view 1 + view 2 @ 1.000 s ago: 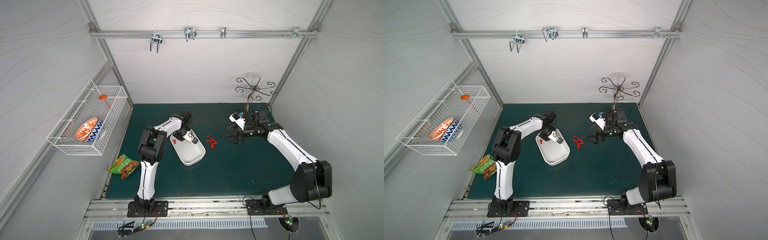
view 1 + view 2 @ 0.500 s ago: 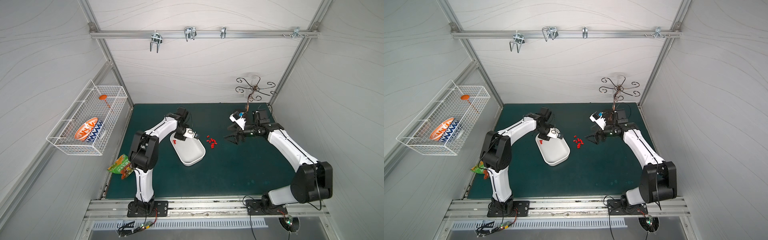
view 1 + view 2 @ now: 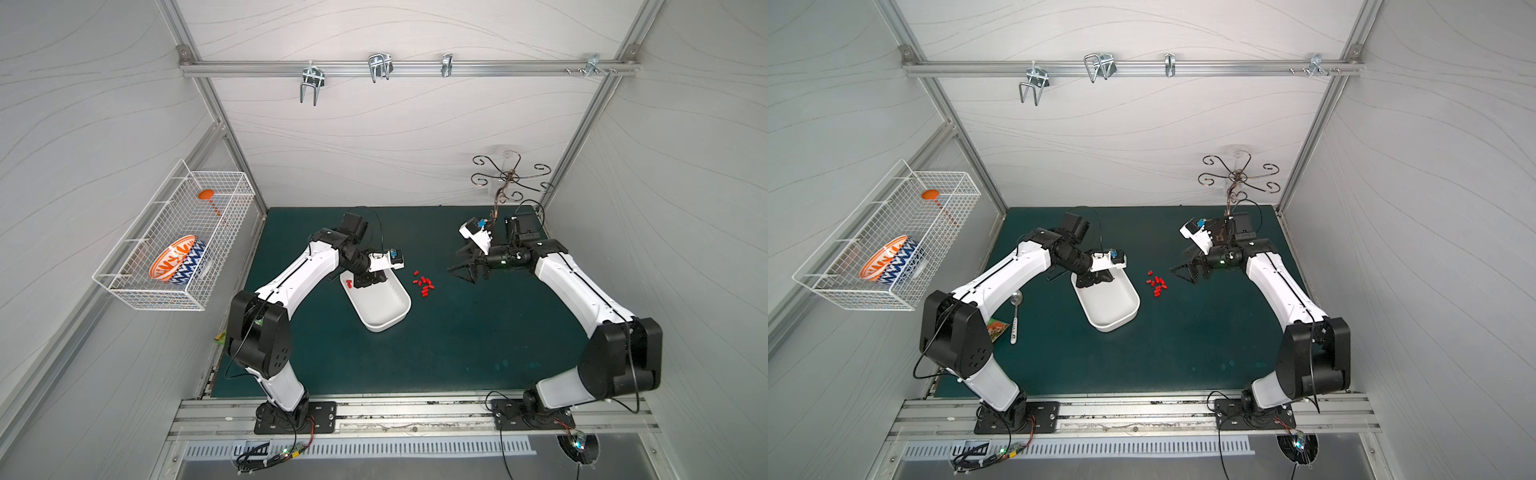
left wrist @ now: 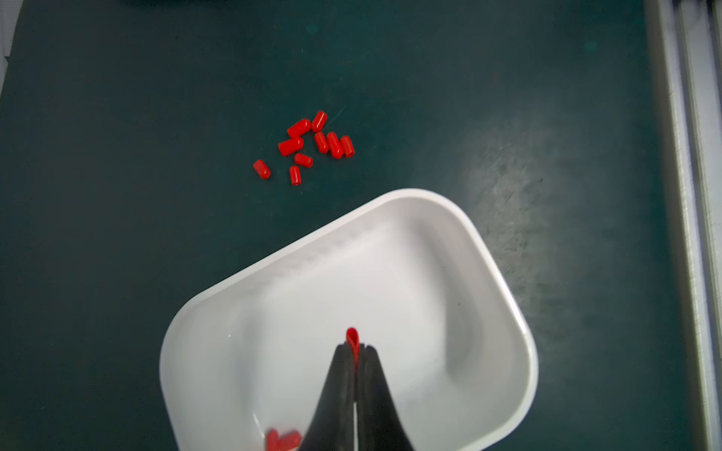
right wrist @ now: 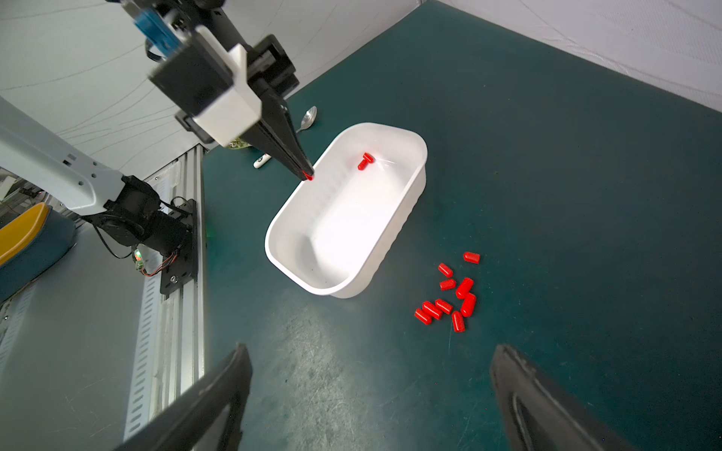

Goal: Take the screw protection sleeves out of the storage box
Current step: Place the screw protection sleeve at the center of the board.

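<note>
While the left gripper point(image 4: 355, 348), shut, pinches one tiny red plastic screw protection sleeve point(image 4: 352, 338) over the shallow white plastic storage box point(image 4: 449, 281), it should clear the rim before releasing; right gripper point(image 5: 369, 353) gapes empty.

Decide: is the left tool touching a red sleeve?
Touching. The left wrist view shows the left tool shut on one red sleeve, its end poking past the tips.
</note>
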Tool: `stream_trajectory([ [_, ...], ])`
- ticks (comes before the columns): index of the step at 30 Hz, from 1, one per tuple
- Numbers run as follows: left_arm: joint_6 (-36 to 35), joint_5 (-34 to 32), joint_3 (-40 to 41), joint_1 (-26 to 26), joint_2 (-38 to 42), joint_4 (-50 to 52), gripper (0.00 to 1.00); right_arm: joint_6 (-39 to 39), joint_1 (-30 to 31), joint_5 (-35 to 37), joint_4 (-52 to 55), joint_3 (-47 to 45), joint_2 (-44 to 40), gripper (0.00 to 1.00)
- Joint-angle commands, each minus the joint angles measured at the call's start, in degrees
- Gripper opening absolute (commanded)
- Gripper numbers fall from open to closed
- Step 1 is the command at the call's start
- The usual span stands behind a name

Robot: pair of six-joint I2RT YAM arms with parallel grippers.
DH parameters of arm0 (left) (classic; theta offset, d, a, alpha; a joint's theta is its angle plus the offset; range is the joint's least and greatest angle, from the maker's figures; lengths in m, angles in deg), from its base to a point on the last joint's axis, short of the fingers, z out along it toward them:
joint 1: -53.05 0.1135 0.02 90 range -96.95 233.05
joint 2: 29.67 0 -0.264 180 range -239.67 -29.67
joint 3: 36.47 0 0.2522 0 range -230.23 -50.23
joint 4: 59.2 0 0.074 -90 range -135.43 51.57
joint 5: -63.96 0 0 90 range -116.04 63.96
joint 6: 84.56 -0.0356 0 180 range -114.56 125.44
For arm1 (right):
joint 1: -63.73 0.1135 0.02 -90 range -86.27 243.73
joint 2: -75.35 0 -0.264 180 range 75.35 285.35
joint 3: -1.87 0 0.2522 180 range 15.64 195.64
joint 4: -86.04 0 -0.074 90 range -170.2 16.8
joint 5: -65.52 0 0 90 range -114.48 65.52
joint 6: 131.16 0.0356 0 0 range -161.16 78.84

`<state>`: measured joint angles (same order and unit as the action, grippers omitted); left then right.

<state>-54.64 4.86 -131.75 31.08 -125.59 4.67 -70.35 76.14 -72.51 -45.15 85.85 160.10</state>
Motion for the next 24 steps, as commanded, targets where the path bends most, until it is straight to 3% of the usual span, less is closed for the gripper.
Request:
stream_trajectory([
  [1,9.22,6.93,-0.40,-0.67,1.70,0.01,0.00,-0.88,0.47,1.97,4.15,-0.72,-0.84,0.99],
  [6,12.84,8.04,-1.11,-2.96,1.33,-2.31,0.00,-0.21,0.47,4.30,0.07,-6.20,-5.05,0.99],
  [12,17.06,8.00,-4.80,-7.26,-2.71,-6.20,0.00,1.16,-1.40,5.36,-0.32,-6.13,-7.13,0.99],
  [14,17.68,6.94,-6.12,-9.23,-4.96,-8.58,0.00,1.59,-2.47,8.62,-0.74,-6.06,-7.83,0.99],
  [24,17.22,0.09,-19.25,-15.43,-22.11,-10.01,0.00,11.67,-17.59,12.27,-4.87,-7.30,-8.46,0.99],
])
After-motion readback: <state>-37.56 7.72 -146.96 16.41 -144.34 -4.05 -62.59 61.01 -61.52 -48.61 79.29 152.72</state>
